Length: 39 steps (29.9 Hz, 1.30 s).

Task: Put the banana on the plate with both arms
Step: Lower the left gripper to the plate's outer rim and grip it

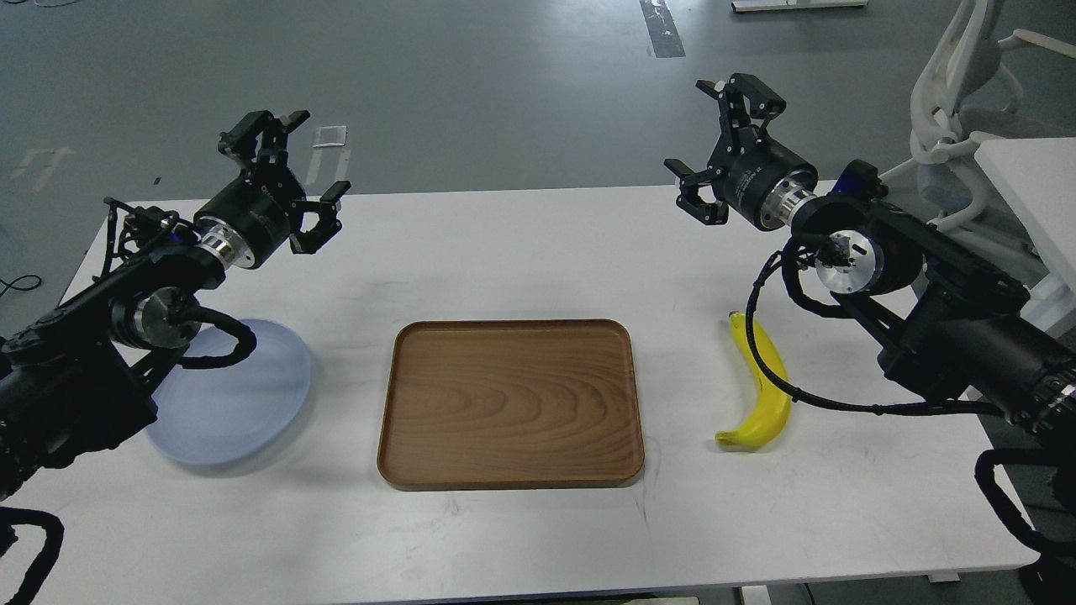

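Both grippers are hovering with fingers spread, holding nothing: left gripper (294, 172) beyond the pale blue plate (244, 403), right gripper (714, 139) beyond the banana (761, 395), which is lying on the table (521, 244) right of the wooden tray (511, 403).

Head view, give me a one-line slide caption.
Both arms raised, jaws open: banana lies right of the wooden tray, plate left, on the white table.

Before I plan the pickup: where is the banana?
The banana lies on the table's right side, between the wooden tray and the right arm.
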Each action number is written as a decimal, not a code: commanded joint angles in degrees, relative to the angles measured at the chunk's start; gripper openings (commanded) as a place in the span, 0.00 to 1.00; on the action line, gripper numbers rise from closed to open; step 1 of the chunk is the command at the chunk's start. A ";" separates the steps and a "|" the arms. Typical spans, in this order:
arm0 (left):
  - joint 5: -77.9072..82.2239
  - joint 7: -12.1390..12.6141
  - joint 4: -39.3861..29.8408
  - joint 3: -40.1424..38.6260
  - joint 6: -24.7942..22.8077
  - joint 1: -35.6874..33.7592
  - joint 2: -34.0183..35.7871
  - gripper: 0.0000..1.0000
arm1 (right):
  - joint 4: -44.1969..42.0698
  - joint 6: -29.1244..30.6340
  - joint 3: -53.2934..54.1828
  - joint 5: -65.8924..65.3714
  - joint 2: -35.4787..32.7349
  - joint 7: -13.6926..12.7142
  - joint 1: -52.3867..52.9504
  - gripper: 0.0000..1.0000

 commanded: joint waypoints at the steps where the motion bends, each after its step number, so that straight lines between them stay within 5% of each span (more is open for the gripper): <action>1: 2.73 -0.93 -0.10 0.19 1.71 -0.28 -0.14 0.98 | 0.14 0.12 -0.77 0.00 -0.18 0.17 -0.13 0.99; 7: 35.27 -11.88 -1.33 0.54 19.16 -3.27 2.75 0.98 | 0.23 0.12 -1.38 -0.08 -0.26 0.61 -0.75 0.99; 12: 51.58 -11.88 -2.48 3.34 24.21 -2.74 7.94 0.98 | 0.32 0.38 -1.38 -0.09 -0.35 0.70 -1.71 0.99; 17: 58.45 -11.88 -2.65 20.37 27.00 -2.91 16.46 0.98 | 0.49 0.47 -1.38 -0.09 -1.58 0.88 -2.94 0.99; 25: 57.93 -11.88 -5.28 34.45 31.77 -0.55 24.46 0.98 | 0.49 0.47 -1.47 -0.09 -2.55 0.88 -2.94 0.99; 39: 59.16 -11.88 -14.08 35.17 39.85 10.79 29.92 0.98 | 0.49 0.47 -1.38 -0.09 -3.16 0.96 -3.38 0.99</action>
